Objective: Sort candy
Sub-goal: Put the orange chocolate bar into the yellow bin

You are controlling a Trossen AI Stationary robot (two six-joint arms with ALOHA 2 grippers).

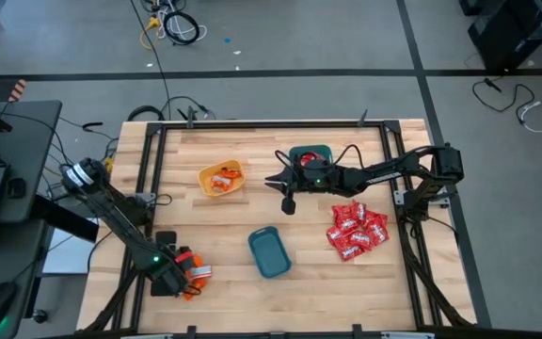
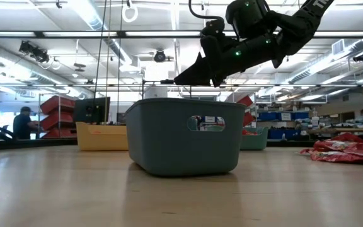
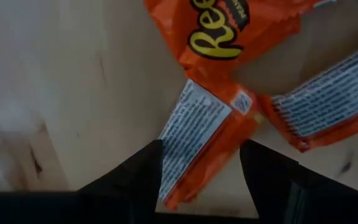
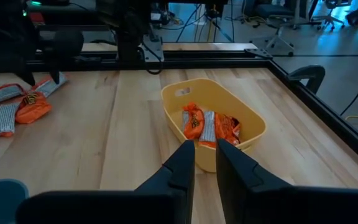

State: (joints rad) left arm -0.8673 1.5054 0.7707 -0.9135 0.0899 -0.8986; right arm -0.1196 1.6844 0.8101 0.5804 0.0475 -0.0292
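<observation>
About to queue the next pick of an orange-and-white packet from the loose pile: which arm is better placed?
Left. Its tool hangs open directly over an orange-and-white packet in the loose pile on the wooden table. The right tool sits well across the table beside the yellow plastic bin, nearly closed.

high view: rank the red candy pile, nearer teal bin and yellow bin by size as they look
1. red candy pile
2. nearer teal bin
3. yellow bin, though it looks close to the teal one

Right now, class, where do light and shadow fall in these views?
Low view: bright ceiling strips, a soft shadow under the teal bin on the glossy table. Left wrist view: grey shadow on the wood beside the orange packet. Right wrist view: the yellow bin evenly lit.
</observation>
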